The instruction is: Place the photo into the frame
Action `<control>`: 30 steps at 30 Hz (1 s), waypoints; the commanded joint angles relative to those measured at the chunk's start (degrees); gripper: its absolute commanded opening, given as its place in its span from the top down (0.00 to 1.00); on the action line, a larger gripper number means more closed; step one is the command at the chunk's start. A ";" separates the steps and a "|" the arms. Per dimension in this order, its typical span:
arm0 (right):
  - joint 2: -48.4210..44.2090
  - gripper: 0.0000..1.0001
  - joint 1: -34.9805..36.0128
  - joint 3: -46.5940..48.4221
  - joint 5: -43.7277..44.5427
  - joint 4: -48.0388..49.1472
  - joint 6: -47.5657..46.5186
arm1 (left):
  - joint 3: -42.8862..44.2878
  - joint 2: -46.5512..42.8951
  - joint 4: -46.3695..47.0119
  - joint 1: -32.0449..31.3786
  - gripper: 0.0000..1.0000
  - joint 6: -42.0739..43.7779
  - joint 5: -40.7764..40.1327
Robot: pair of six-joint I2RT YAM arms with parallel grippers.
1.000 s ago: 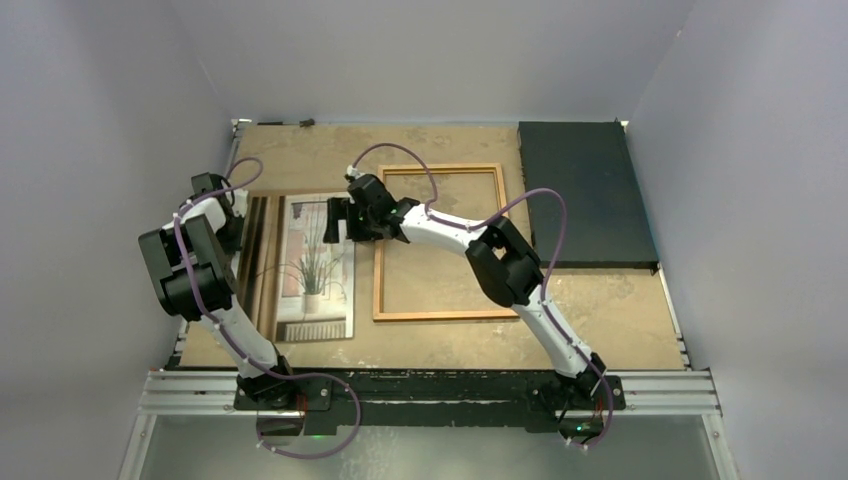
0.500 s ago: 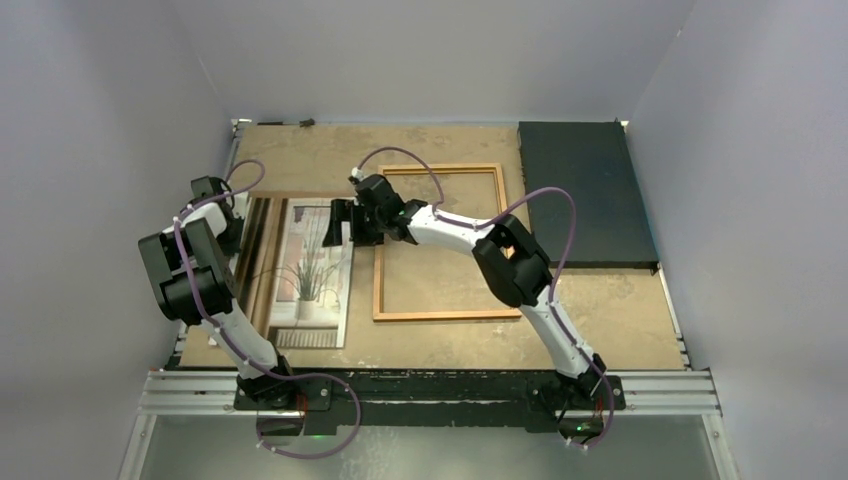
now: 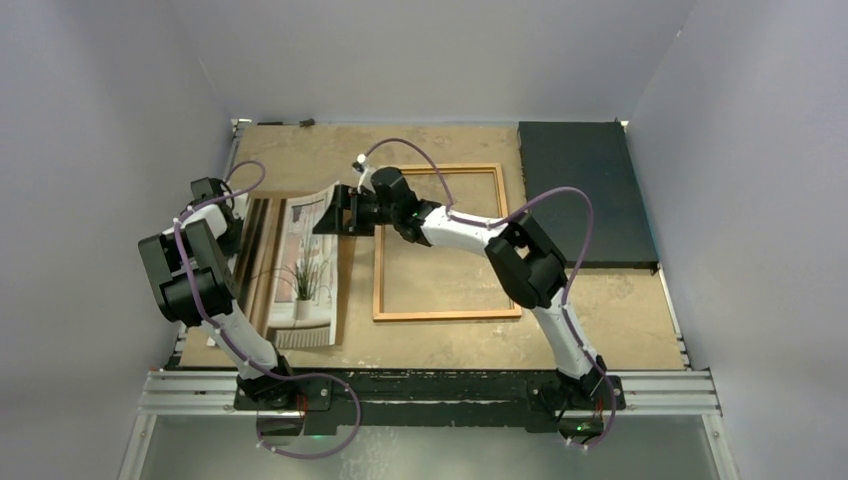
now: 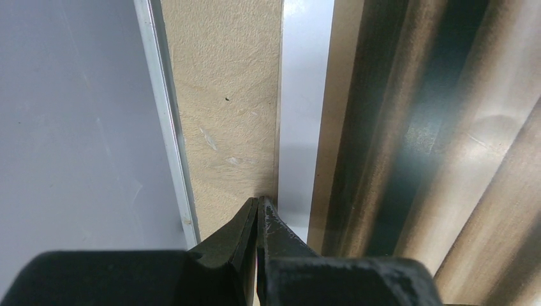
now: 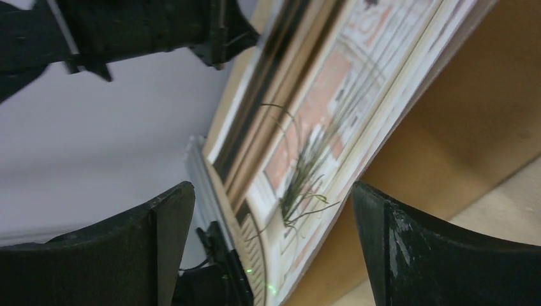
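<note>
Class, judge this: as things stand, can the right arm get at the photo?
Likely yes: its open end effector sits at the photo's lifted far corner, nothing between them.

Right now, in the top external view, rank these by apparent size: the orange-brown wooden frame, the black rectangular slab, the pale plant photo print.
1-2. orange-brown wooden frame and black rectangular slab: too alike in outline to rank.
3. pale plant photo print: clearly narrower; its far corner curls up, so it is slightly foreshortened.

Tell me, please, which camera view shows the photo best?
The top external view: nearly the whole photo shows, plant and curtains. The right wrist sees it obliquely, partly cropped; the left wrist shows only blurred stripes near one edge.
</note>
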 commanded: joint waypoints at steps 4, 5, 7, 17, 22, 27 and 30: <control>4.46 0.01 -0.18 -5.44 -15.83 35.04 20.24 | -2.93 2.27 -4.16 -0.21 1.00 -1.54 6.66; 5.24 0.01 -0.15 -4.63 -15.88 33.85 19.68 | -2.87 2.25 -4.18 -0.23 1.00 -1.50 6.67; 5.63 0.01 -0.05 -4.27 -15.19 32.28 18.44 | -2.87 2.19 -4.31 -0.25 1.00 -1.43 6.75; 2.49 0.09 -1.63 -5.90 -15.67 28.43 17.25 | -1.58 0.52 -5.14 -0.21 1.00 -1.90 5.74; -0.19 0.31 -3.04 -10.85 -15.28 35.03 21.56 | 0.73 -1.29 -5.15 -0.15 1.00 -1.92 3.11; 1.09 0.48 -3.04 -10.98 -16.30 37.84 24.45 | 2.69 -1.05 -5.45 -0.17 1.00 -1.20 0.40; 1.07 0.49 -3.09 -11.18 -16.59 38.27 24.75 | 2.50 -1.03 -5.03 -0.14 1.00 -0.54 -0.51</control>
